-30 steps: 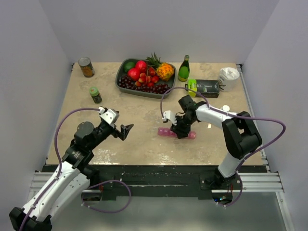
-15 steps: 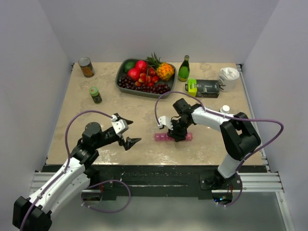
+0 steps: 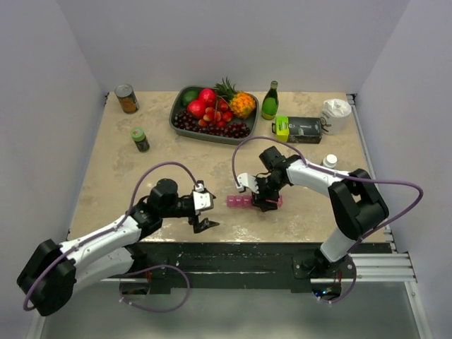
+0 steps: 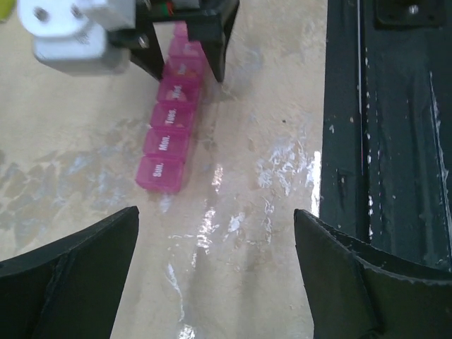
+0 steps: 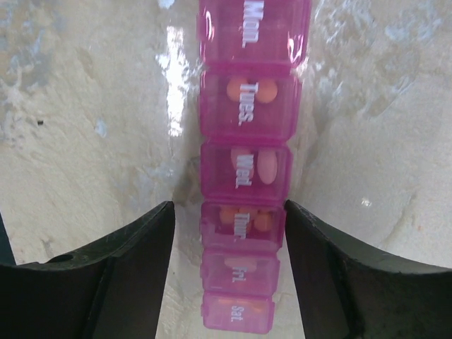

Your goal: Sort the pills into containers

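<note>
Right wrist view: right hand (image 5: 227, 233) straddling pink pill box (image 5: 247, 169) at its Thursday cell, lids shut, lying flat on surface (image 3: 120, 169). Left hand (image 4: 215, 275) spread wide, near box's Sunday end.

Right wrist view: organizer (image 5: 246, 176) ran off the top edge, Mon. lid cut, Sun. out of frame. Pill count behind the lids was unclear; Fri./Sat. were blurred. Left wrist view: the organizer's far end sat hidden behind the right gripper (image 4: 185, 56). Top view: right gripper covered the organizer's mid; lid labels too small to read.
</note>
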Robot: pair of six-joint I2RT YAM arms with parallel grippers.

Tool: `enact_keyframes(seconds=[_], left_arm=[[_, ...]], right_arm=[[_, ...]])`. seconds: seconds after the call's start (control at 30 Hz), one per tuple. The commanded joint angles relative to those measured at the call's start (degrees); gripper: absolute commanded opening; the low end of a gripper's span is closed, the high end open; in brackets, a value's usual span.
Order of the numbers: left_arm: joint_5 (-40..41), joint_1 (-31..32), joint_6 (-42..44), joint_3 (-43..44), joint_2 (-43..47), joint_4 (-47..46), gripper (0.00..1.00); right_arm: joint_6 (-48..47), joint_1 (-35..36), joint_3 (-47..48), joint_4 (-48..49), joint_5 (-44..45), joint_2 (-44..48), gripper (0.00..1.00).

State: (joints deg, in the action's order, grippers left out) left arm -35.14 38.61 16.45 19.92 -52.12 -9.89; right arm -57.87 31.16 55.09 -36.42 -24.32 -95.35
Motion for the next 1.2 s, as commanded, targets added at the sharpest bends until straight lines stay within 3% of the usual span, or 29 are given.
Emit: enact_keyframes(seconds=[0.0, 0.3, 0.57, 0.87, 1.17], left_arm=[[0.59, 2.17, 9.3, 2.92, -8.93, -6.88, 0.94], [2.35, 4.45, 14.93, 10.83, -25.9, -12.96, 0.9], [7.01, 8.5, 16.77, 14.53, -34.71, -15.77, 0.82], [16.93, 12.72, 16.16, 14.18, -37.44, -18.58, 0.79], [21.69, 15.0, 15.46, 16.2, -41.22, -17.62, 0.63]], right_arm=[[-5.84, -3.29, -2.26, -1.37, -4.24, 3.24, 0.64], [-8.14, -4.44, -3.41, -1.02, -5.04, 2.72, 0.53], [-7.88, -4.79, -1.92, -3.21, -7.67, 2.27, 0.3], [-7.09, -4.88, -1.3, -3.56, -8.38, 1.48, 0.28], [-6.47, -5.05, -1.21, -3.3, -8.29, 1.48, 0.25]])
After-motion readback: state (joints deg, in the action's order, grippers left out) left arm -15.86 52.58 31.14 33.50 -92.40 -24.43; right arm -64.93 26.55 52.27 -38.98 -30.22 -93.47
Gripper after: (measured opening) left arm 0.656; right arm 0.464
